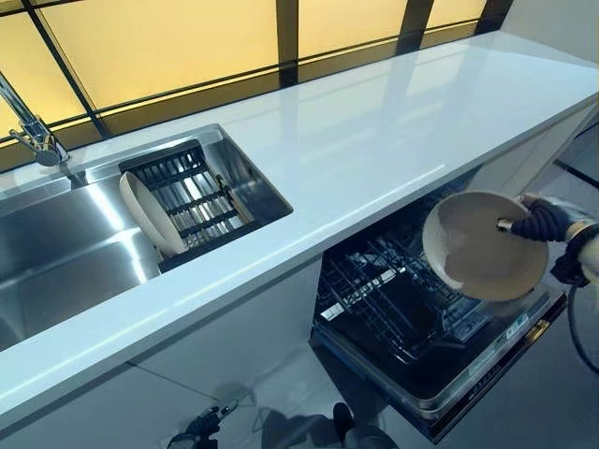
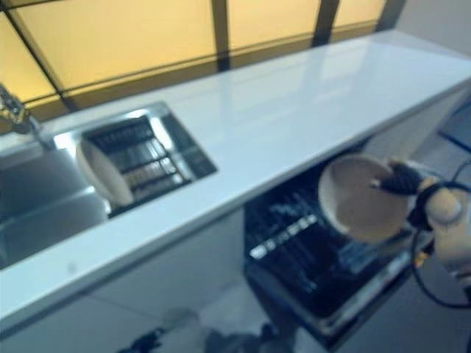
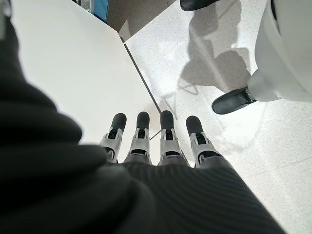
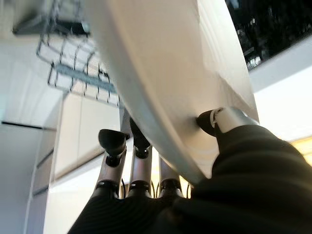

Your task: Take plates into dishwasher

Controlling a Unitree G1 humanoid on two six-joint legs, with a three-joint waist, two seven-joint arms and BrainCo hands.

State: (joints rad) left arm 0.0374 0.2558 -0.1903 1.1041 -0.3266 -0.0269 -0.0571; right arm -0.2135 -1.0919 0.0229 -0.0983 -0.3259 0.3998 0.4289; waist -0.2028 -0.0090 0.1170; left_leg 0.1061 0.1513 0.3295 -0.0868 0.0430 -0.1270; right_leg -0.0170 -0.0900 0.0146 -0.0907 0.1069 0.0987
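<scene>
Plate pinched in right robot hand above open dishwasher, second plate upright in sink rack, left robot hand relaxed.

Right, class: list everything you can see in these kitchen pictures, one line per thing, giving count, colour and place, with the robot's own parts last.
Held plate: one, cream, above the open dishwasher, pinched at its rim by the right hand.
Sink plate: one, cream, standing on edge in the drying rack.
Drying rack: one, dark, in the right part of the sink.
Sink: one, steel, set in the counter's left part.
Tap: one, chrome, behind the sink.
Counter: one, white, running below the window.
Window: amber panes, dark frame, behind the counter.
Dishwasher: one, black inside, drawer pulled out under the counter.
Right hand: shut on the held plate's rim.
Left hand: fingers straight, empty, beside a white cabinet.
</scene>
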